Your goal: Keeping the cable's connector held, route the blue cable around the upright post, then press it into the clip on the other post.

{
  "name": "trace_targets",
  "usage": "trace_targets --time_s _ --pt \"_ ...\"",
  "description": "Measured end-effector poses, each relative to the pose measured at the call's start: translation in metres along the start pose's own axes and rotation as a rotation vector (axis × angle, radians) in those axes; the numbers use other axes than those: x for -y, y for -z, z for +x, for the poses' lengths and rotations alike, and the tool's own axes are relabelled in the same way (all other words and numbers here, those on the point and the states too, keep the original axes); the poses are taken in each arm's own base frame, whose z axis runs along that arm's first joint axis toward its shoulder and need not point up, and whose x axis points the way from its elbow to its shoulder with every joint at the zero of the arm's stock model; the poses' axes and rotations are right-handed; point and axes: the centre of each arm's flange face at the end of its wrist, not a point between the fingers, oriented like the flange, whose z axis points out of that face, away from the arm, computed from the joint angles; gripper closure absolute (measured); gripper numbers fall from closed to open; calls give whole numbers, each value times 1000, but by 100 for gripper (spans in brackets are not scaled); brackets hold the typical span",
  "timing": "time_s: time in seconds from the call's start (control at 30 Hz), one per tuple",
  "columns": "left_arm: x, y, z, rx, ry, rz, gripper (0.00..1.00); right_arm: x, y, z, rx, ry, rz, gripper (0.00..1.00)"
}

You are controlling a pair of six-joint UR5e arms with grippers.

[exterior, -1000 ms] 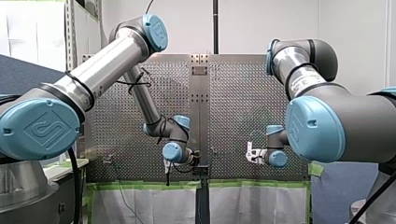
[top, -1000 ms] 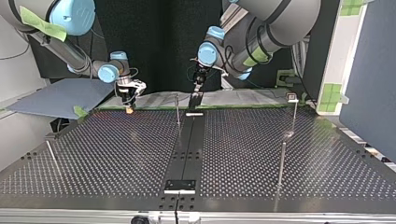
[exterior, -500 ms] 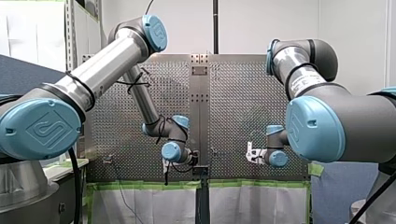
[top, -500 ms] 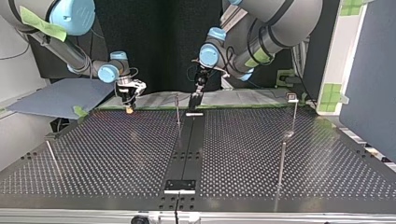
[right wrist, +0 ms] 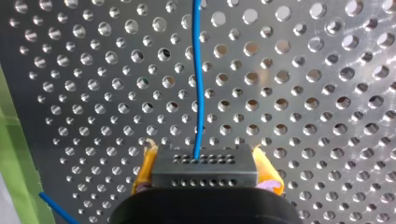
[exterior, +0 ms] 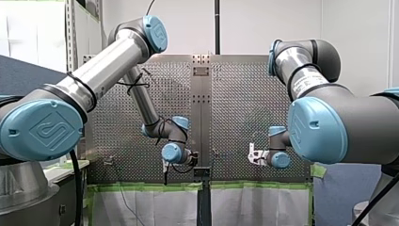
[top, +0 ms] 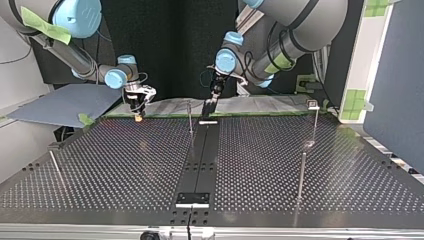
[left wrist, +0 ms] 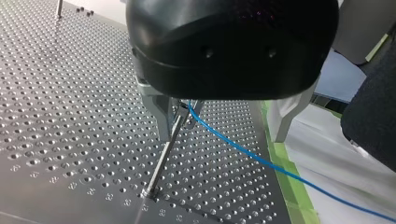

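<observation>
Counting off: two arms, my left arm point(exterior: 103, 66) and my right arm point(exterior: 306, 75), so two hands, my left hand point(left wrist: 179, 116) and my right hand point(right wrist: 205, 165). One counter point(top: 125, 165). One blue cable point(left wrist: 243, 151), a single strand. One black connector point(right wrist: 204, 176). Posts in the top view, four of them: centre post point(top: 190, 120), clip post point(top: 315, 127), near post point(top: 301, 172), left-edge post point(top: 56, 170). One clip point(top: 313, 104). One dark strip point(top: 202, 155) down the counter's middle.
</observation>
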Motion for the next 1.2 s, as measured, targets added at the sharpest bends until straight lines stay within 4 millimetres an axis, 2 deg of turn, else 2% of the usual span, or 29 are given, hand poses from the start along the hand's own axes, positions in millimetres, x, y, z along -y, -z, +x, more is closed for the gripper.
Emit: trace_targets --time_s 0.3,0.6,1.2 --pt "8 -1 0 2 -65 71 0 -1 0 0 0 1 0 100" --pt "17 -1 1 2 -59 147 0 1 0 0 0 1 2 100" --pt "14 -2 0 0 -24 153 0 3 0 0 2 3 5 100"
